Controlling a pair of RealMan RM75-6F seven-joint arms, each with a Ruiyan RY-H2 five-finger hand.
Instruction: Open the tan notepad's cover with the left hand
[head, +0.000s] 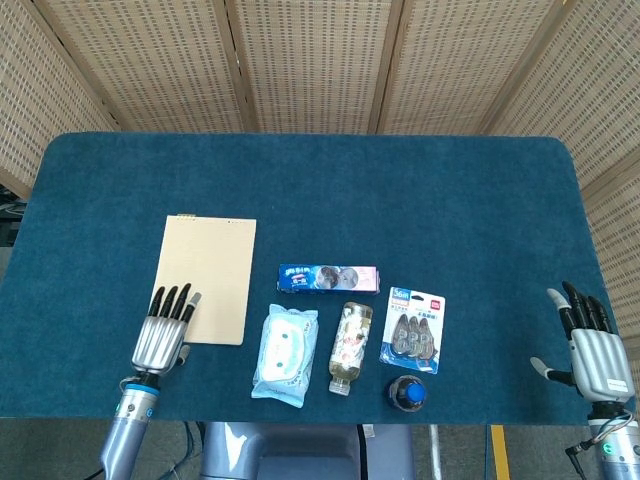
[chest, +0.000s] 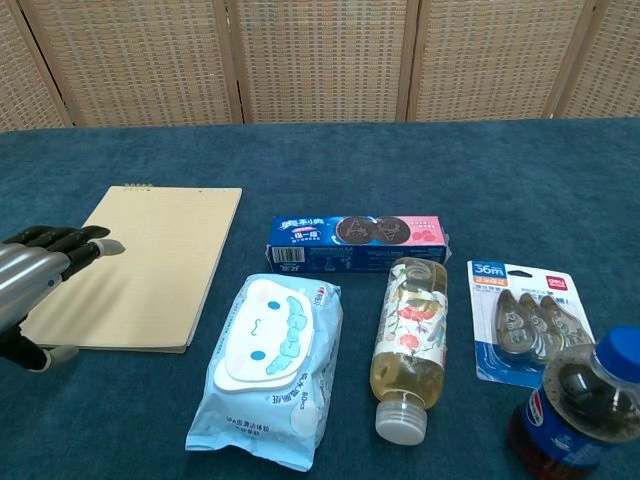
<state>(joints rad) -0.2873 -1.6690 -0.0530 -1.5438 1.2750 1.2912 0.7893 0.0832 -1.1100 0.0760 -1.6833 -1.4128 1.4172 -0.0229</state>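
Observation:
The tan notepad (head: 207, 276) (chest: 140, 262) lies flat and closed on the blue table, its binding edge at the far end. My left hand (head: 162, 332) (chest: 35, 280) hovers over the pad's near left corner, fingers stretched out and apart, holding nothing; whether the fingertips touch the cover I cannot tell. My right hand (head: 592, 348) stands at the table's near right edge, fingers spread and empty, seen only in the head view.
Right of the pad lie a cookie box (head: 328, 279), a wet-wipes pack (head: 284, 350), a clear bottle on its side (head: 349, 346), a correction-tape pack (head: 413, 328) and an upright cola bottle (head: 407, 392). Wicker screens stand behind the table.

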